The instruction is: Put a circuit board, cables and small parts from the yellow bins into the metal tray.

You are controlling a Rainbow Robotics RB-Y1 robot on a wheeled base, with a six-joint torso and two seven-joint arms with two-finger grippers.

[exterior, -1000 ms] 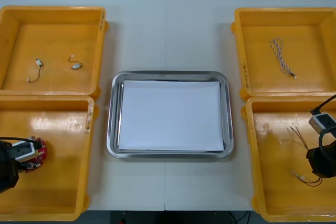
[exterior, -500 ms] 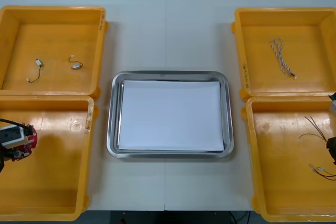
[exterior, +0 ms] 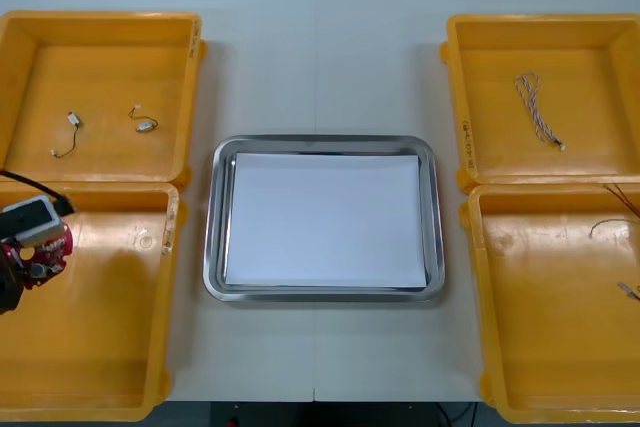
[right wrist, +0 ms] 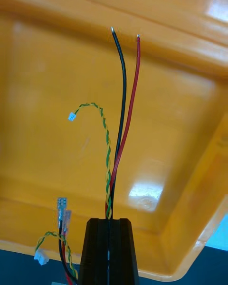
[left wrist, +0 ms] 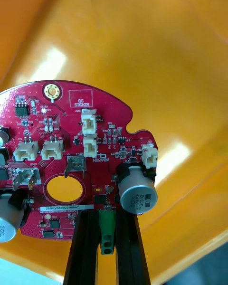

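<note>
My left gripper [left wrist: 105, 214] is shut on the edge of a round red circuit board [left wrist: 78, 156], holding it clear of the floor of the near left yellow bin [exterior: 100, 347]. In the front view the board [exterior: 45, 252] hangs at the table's left edge under the left gripper [exterior: 22, 247]. My right gripper [right wrist: 108, 222] is shut on a bundle of cables [right wrist: 118, 137]: one black, one red, one twisted yellow-green. The bundle hangs above the near right yellow bin [exterior: 545, 327], and its loose ends [exterior: 608, 225] show at the right edge. The metal tray [exterior: 212, 217], white inside, lies in the middle.
The far left bin [exterior: 100, 22] holds two small metal parts [exterior: 146, 125] on thin wires. A twisted blue and white cable [exterior: 535, 107] lies in the far right bin [exterior: 540, 27]. Bare table runs around the tray.
The left gripper has risen with the circuit board and drifted toward the far side of its bin. The right gripper has carried the cables up and right, leaving the front view.
</note>
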